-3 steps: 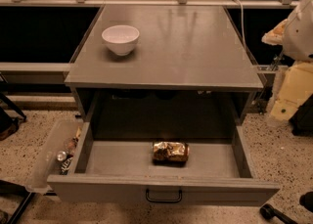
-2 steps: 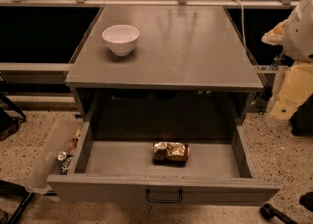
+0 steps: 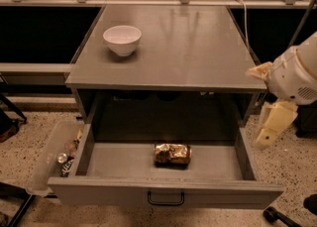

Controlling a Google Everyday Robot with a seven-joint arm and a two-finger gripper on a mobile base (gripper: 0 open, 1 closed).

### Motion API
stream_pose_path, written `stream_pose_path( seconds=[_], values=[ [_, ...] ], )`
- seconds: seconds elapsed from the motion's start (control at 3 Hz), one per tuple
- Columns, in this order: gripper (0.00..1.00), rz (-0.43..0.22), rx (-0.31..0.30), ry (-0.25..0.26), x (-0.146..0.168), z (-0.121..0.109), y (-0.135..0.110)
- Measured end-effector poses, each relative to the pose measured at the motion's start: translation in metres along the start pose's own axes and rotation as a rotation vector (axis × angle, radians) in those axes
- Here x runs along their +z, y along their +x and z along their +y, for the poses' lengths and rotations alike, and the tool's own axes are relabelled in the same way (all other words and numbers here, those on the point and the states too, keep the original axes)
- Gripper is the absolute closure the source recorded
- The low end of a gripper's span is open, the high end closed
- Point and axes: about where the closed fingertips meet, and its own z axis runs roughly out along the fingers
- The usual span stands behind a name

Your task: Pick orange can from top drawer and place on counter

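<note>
Orange can (image 3: 172, 153) in top drawer (image 3: 166, 198) (sideways), well left of end effector (image 3: 271, 128).

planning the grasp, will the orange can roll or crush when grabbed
The orange can lies on its side in the top drawer, so a nudge may roll it. It looks dented, likely light and crushable. The gripper hangs right of the drawer.

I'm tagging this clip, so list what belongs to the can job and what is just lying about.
Job in hand:
- orange can, lying in the open top drawer
- counter
- gripper, hanging right of the drawer, away from the can

Lying about:
- white bowl on the counter
- clear side bin with small clutter
</note>
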Motion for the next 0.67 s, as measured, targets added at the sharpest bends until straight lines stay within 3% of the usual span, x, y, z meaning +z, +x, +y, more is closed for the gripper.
stream_pose_path(
  seconds=[0.33,0.67],
  values=[
    [0.00,-0.089,-0.017,-0.051,0.0409,0.0001,0.0141],
    [0.00,-0.090,-0.018,-0.052,0.0413,0.0001,0.0141]
  ],
)
